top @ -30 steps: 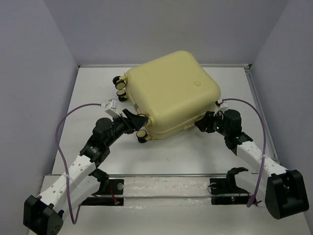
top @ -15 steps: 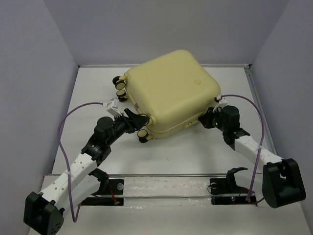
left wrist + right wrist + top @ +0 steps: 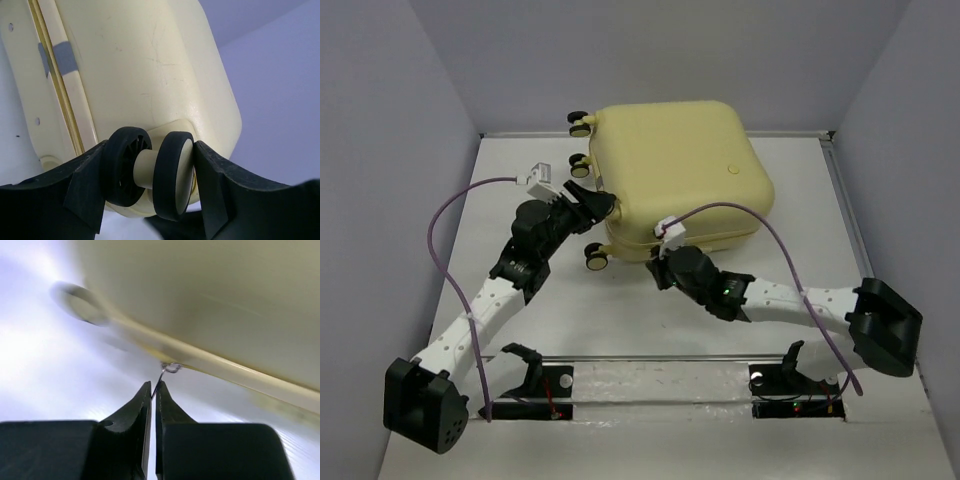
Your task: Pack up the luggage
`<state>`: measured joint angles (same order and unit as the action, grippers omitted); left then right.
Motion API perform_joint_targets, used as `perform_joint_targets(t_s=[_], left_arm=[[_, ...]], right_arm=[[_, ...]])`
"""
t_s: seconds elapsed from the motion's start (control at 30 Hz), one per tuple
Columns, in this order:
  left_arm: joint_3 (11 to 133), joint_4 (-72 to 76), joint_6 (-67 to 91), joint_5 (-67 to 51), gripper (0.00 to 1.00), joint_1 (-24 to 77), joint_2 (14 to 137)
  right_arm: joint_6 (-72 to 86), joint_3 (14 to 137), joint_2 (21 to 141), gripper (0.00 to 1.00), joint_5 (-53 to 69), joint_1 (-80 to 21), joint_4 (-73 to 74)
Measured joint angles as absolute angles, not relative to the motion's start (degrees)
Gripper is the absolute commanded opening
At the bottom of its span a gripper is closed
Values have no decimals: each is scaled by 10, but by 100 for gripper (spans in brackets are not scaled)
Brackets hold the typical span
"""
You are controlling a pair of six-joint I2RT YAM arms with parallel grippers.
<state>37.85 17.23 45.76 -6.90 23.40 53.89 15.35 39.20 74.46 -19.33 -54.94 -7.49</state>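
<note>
While our left claw [image 3: 150, 172] clamps a black-and-cream caster wheel [image 3: 172, 180], steadying the pale-yellow hard-shell suitcase [image 3: 670, 170] on the worktop [image 3: 810, 190], our right claw [image 3: 153, 390] pinches the wire zipper pull [image 3: 170, 368]; we must draw steadily along the seam.

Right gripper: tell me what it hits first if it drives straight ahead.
The right gripper, shut on a thin metal pull, points at the luggage; straight on it would probably meet the pale seam band just behind that pull, though depth is unclear.
</note>
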Motion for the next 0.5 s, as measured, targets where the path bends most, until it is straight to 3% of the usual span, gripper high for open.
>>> perform_joint_targets(t_s=[0.1,0.3,0.5], left_arm=[[408,164,470,-103,6,239,580],[413,91,469,-169,6,261,580],[366,122,472,-191,6,277,539]], right_arm=[[175,448,806,7,-186,-640,-127],[208,383,749,7,-183,-650,-99],[220,358,706,7,-140,-650,-73]])
